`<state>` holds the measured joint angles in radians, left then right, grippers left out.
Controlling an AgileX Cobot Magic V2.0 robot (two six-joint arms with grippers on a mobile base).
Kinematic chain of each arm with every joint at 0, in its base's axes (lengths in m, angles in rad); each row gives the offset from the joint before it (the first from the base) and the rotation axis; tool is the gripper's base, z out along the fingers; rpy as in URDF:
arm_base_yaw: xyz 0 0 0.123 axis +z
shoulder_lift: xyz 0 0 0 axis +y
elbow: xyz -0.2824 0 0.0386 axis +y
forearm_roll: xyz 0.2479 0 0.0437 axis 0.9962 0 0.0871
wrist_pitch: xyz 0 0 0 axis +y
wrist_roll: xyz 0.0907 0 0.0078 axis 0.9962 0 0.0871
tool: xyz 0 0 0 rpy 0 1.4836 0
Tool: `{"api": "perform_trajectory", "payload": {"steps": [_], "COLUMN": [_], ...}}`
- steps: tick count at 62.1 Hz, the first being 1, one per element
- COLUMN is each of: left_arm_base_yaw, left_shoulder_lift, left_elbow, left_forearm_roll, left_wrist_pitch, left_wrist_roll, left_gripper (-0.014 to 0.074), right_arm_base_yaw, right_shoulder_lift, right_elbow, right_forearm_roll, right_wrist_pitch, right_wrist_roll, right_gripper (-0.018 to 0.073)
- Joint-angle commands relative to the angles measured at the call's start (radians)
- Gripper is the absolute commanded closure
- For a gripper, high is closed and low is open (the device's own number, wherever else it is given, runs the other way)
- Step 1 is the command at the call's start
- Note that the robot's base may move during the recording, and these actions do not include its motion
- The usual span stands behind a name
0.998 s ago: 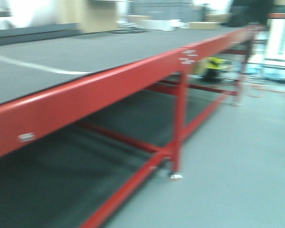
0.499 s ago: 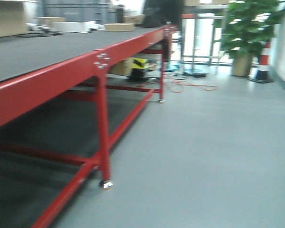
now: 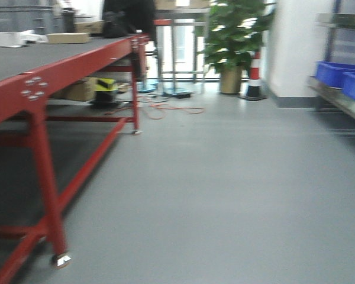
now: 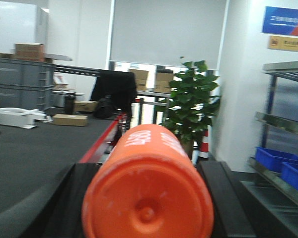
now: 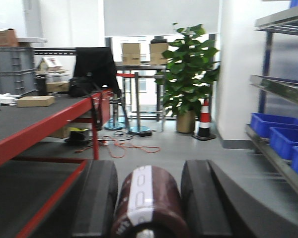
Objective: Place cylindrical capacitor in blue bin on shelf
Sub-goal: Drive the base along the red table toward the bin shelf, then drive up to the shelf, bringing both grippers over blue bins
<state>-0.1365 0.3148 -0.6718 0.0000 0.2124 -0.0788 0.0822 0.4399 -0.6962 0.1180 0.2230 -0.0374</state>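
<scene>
Shelf swung into view; left jaws clench orange cylinder, right jaws brown cylinder, both level.

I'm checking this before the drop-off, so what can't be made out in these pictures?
Left wrist view: the orange plastic cylinder in the left pincer hides where it is gripped; its white lettering is too foreshortened to read.
Right wrist view: the bottom edge cuts off the dark maroon cylinder with a white band in the right pincer.
Front view: motion blur; the right edge crops the blue plastic bins on the brushed-steel shelf, contents unseen.
</scene>
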Motion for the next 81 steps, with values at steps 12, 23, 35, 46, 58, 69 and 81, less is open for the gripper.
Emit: {"api": "perform_trajectory", "payload": {"steps": [12,23,35,46,58,69,81], "left_arm_base_yaw": [0.002,0.002,0.002,0.002,0.002,0.002,0.002], "left_shoulder_lift": [-0.003,-0.003,-0.003,-0.003,-0.003,-0.003,-0.003], "left_elbow": [0.000,0.000,0.000,0.000,0.000,0.000,0.000], "left_forearm_roll": [0.005,0.005,0.005,0.005,0.005,0.005,0.005], "left_wrist_pitch": [-0.013,-0.013,-0.013,-0.013,-0.013,-0.013,-0.013], "left_wrist_roll": [0.000,0.000,0.000,0.000,0.000,0.000,0.000], "left_gripper": [0.0707,0.0707,0.0707,0.0707,0.0707,0.0707,0.0707], "right_arm_base_yaw": [-0.001,-0.001,-0.001,-0.001,-0.001,-0.001,-0.001], "right_shoulder_lift": [-0.005,-0.005,-0.005,-0.005,-0.005,-0.005,-0.005], "right_elbow": [-0.001,-0.001,-0.001,-0.001,-0.001,-0.001,-0.001], "right_forearm_roll": [0.001,0.001,0.001,0.001,0.001,0.001,0.001], "right_wrist_pitch": [-0.021,-0.021,-0.021,-0.021,-0.021,-0.021,-0.021], "right_wrist_roll": [-0.003,-0.003,-0.003,-0.003,-0.003,-0.003,-0.003], "right_gripper": [0.0727,0.0727,0.0727,0.0727,0.0727,0.0727,0.0727]}}
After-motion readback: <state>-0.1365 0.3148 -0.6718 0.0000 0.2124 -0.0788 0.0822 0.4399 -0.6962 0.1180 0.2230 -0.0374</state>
